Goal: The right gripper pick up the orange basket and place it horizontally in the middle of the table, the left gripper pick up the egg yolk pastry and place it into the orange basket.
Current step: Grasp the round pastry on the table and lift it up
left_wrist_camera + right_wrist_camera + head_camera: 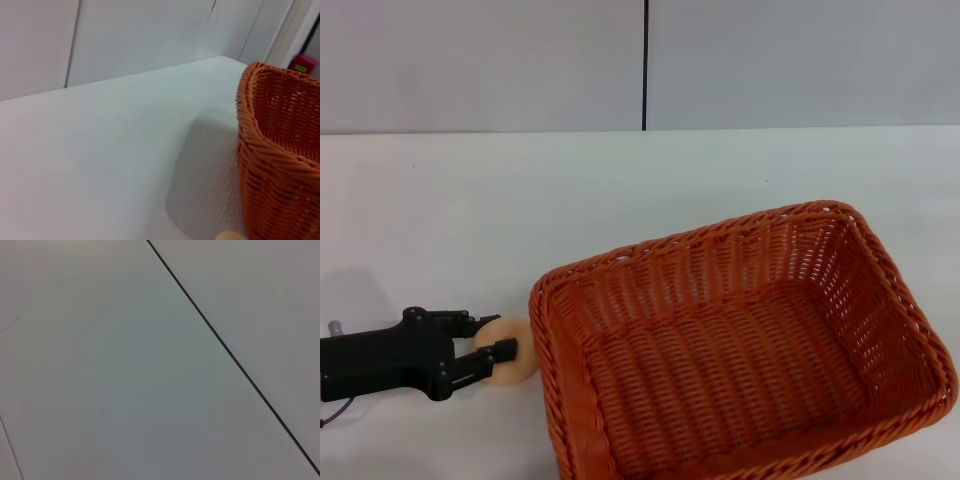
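The orange basket [740,350] lies on the white table [620,190], right of centre near the front edge, and nothing lies inside it. Just outside its left wall sits the egg yolk pastry [510,362], a small round tan bun. My left gripper [495,350] reaches in from the left with one black finger on each side of the pastry, apparently closed on it. In the left wrist view the basket's corner [280,155] fills one side and a sliver of the pastry [230,236] peeks in at the frame's edge. The right gripper is out of view.
A grey wall with a dark vertical seam [646,65] runs behind the table. The right wrist view shows only that wall and a seam [230,360]. Bare tabletop stretches left of and behind the basket.
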Motion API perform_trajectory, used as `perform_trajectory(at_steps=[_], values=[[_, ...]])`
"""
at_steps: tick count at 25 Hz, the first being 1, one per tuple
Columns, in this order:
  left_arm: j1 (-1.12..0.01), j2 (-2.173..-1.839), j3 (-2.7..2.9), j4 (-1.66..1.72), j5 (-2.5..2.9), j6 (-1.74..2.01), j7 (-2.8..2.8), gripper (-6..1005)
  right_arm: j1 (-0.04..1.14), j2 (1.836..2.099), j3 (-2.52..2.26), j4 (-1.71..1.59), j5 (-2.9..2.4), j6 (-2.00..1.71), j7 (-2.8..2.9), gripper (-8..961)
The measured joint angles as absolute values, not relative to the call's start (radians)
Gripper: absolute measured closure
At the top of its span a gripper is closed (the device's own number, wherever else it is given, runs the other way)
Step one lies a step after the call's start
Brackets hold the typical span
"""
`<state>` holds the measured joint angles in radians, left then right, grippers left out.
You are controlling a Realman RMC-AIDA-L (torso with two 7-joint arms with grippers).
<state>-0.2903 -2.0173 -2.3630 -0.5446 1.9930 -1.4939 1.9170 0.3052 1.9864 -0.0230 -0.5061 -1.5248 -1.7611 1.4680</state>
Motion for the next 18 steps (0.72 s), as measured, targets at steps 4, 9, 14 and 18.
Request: perform_trajectory(at_steps=[4,9,14,18], values=[[-0.290,-2.017,-2.364,-0.545,1.993,-1.492,1.918,614,0.305,1.986,-0.023,-0.506,-1.525,-1.761,1.468,373],[-0.290,-2.017,-2.365,-0.545,1.992,-1.491,1.919,704,0.305,1.986,-0.023,-0.505,-1.525,-1.760,1.468,373],[-0.286,-2.017,-2.381,-0.554,1.981,-1.496,1.918,753,0.305,1.986,-0.023,-0.505,-1.525,-1.760,1.468,373],[-0.285,-2.012,-2.495,-0.557,1.980,-1.518,1.914,784,0.305,1.986,-0.023,-0.505,-1.525,-1.760,1.468,373]])
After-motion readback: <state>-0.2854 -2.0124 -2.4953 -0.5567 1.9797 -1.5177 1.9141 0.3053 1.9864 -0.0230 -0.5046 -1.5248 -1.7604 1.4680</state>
